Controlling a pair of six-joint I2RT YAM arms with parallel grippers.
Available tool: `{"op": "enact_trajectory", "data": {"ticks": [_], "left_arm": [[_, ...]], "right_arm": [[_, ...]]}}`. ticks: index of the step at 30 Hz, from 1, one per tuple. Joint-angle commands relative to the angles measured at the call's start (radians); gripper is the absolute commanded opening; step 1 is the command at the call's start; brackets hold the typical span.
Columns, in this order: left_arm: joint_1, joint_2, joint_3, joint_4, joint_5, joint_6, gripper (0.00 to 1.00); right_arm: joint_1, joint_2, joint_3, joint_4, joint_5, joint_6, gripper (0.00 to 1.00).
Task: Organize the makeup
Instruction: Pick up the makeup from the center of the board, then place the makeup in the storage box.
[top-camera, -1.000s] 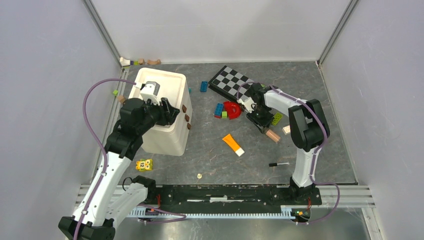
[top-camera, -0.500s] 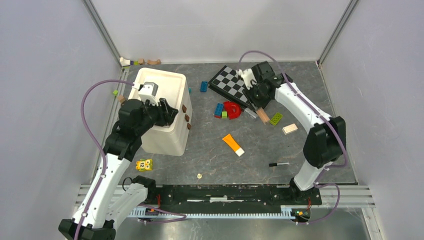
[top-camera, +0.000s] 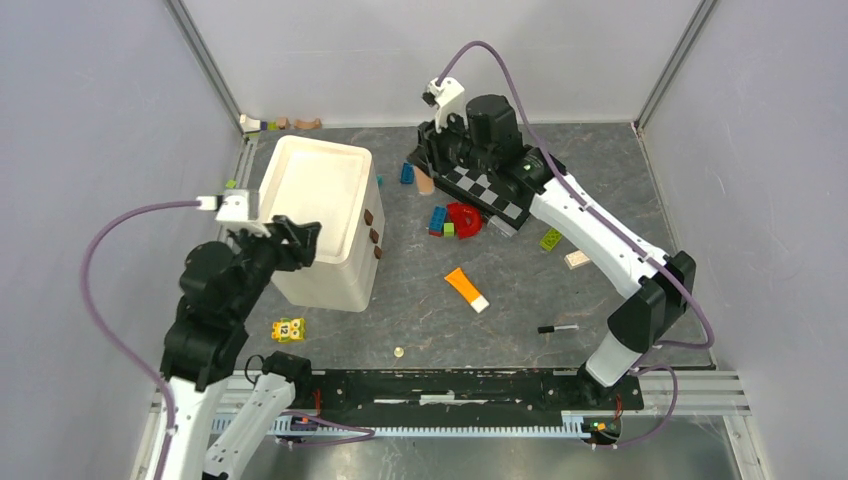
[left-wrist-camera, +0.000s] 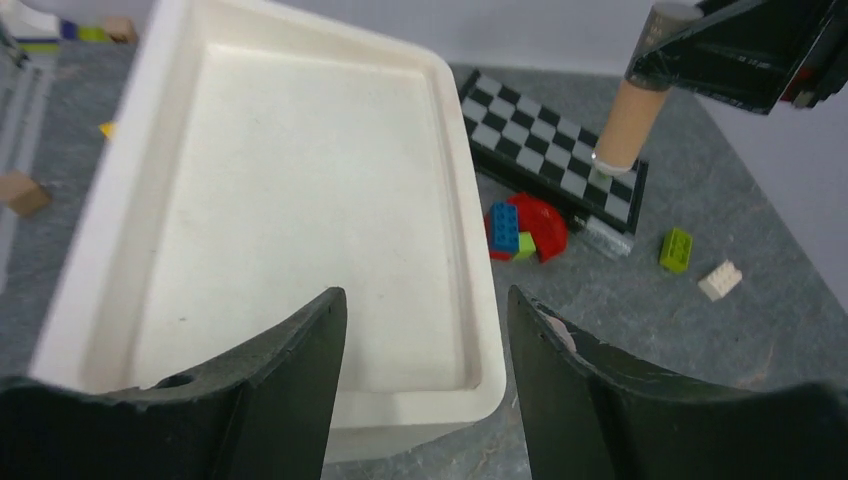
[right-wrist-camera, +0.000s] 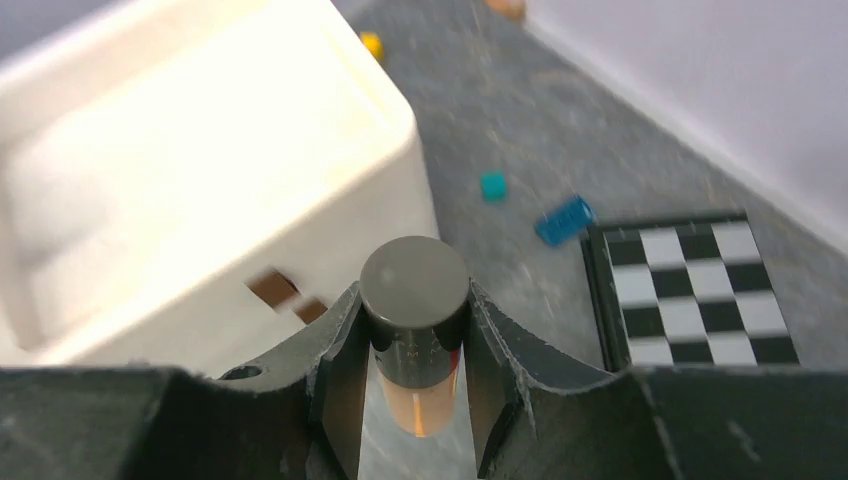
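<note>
My right gripper (top-camera: 430, 168) hangs above the table's far side between the white bin (top-camera: 352, 152) and the checkerboard (top-camera: 487, 186). It is shut on the clear peach-filled tube (top-camera: 426, 184). In the right wrist view the tube's dark cap (right-wrist-camera: 414, 285) sits clamped between the fingers of that gripper (right-wrist-camera: 415, 335), body pointing down. The left wrist view shows the tube (left-wrist-camera: 625, 125) dangling upright. My left gripper (top-camera: 288, 240) is open over the bin's near edge, nothing between its fingers (left-wrist-camera: 300, 360). An orange tube (top-camera: 466, 289) and a thin black pencil (top-camera: 557, 328) lie on the table.
The bin's (left-wrist-camera: 470, 230) inside looks bare. Small brown squares (top-camera: 373, 236) mark the bin's right side. Toy bricks are scattered: a red-blue-green cluster (top-camera: 455, 220), green (top-camera: 551, 238), beige (top-camera: 578, 258), blue (top-camera: 407, 172), yellow (top-camera: 288, 329). A small round disc (top-camera: 398, 352) lies near the front.
The right arm rose from the table's right-middle and carried the peach tube left over the checkerboard toward the bin. The left arm drew back from over the bin, its jaws wider.
</note>
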Motion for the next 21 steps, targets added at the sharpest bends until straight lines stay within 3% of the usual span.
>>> {"op": "enact_trajectory", "data": {"ticks": [1,5,11,21], "left_arm": [[0.005,-0.052,0.177,-0.124,-0.193,-0.076,0.68],[0.005,-0.057,0.283,-0.188,-0.235,-0.136,0.71],[0.005,-0.036,0.337,-0.235,-0.219,-0.134,0.72],[0.005,-0.048,0.335,-0.270,-0.214,-0.115,0.73]], "right_arm": [[0.036,0.025,0.078,0.310,-0.022,0.137,0.00],[0.089,0.103,0.157,0.391,-0.010,0.154,0.00],[0.183,0.326,0.473,0.308,0.019,0.104,0.00],[0.253,0.439,0.527,0.377,0.076,0.099,0.00]]}}
